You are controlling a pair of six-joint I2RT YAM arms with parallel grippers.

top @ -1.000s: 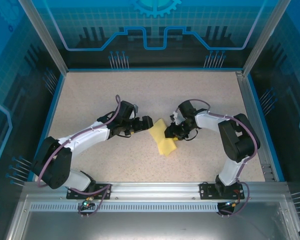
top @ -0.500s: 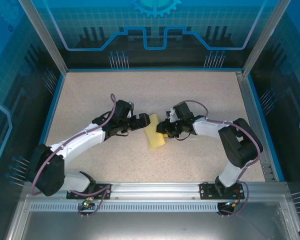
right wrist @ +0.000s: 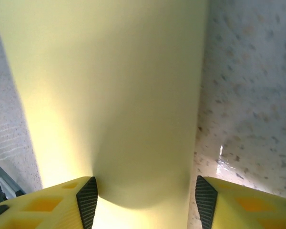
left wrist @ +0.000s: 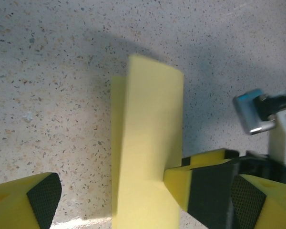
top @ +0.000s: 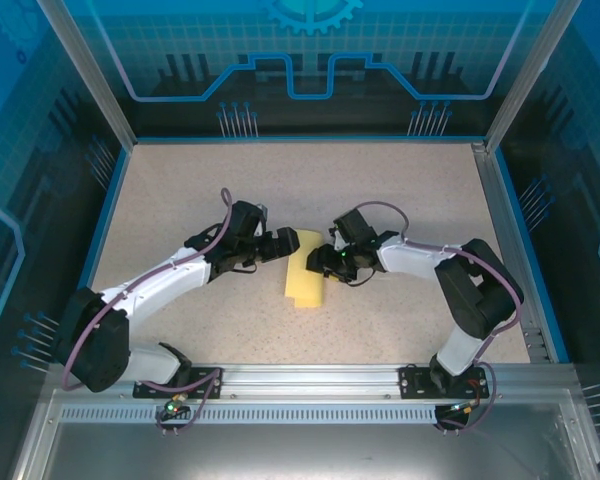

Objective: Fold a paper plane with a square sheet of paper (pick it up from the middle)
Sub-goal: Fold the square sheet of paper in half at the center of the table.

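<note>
Midway across the table (top: pixel 410 190), between the two arms, we see the sheet of paper (top: pixel 305 281) lying flat, folded into a narrow yellow strip, which we judge to be an early fold. Our left gripper (top: pixel 284 247) hangs just beside its far end, jaws spread wide and holding nothing, likely ready to catch an edge. Our right gripper (top: pixel 326 262) straddles one edge of the strip with its jaws partway apart and the pads flanking that edge without pinching, probably to steady it.
</note>
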